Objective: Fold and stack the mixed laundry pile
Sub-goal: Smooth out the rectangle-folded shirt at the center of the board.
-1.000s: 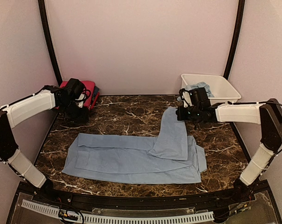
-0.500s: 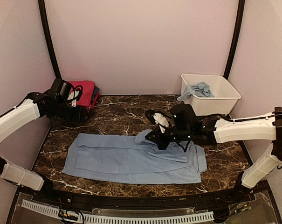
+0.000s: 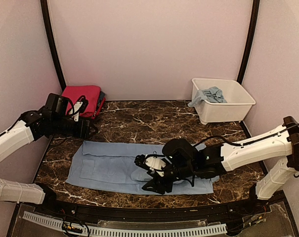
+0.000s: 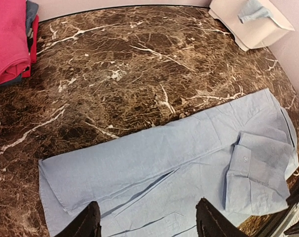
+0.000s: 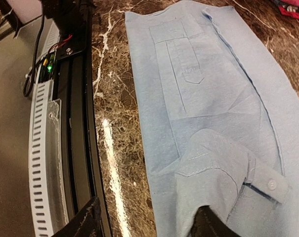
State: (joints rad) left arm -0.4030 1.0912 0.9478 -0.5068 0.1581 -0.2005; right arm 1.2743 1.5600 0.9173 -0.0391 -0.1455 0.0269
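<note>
A pale blue garment (image 3: 109, 165) lies spread flat across the marble table, also in the left wrist view (image 4: 189, 148) and the right wrist view (image 5: 198, 98). One buttoned end (image 5: 223, 173) lies folded back onto it. My right gripper (image 3: 148, 177) hovers low over the garment's front edge, open (image 5: 147, 222), one finger above that folded end and nothing held. Open as well, my left gripper (image 3: 89, 129) hangs at the garment's back left (image 4: 149, 224) with nothing between its fingers. Folded magenta-pink pieces (image 3: 82, 95) sit at the back left. More pale blue cloth (image 3: 212, 94) lies in the tub.
A white plastic tub (image 3: 228, 111) stands at the back right corner, seen too in the left wrist view (image 4: 248, 34). A black rail with a white slotted strip (image 5: 45, 163) runs along the table's near edge, close to my right gripper.
My right gripper carried the raised end of the garment from back right to front centre, then opened and let it go. My left arm drew back from the pink pile toward the garment.
</note>
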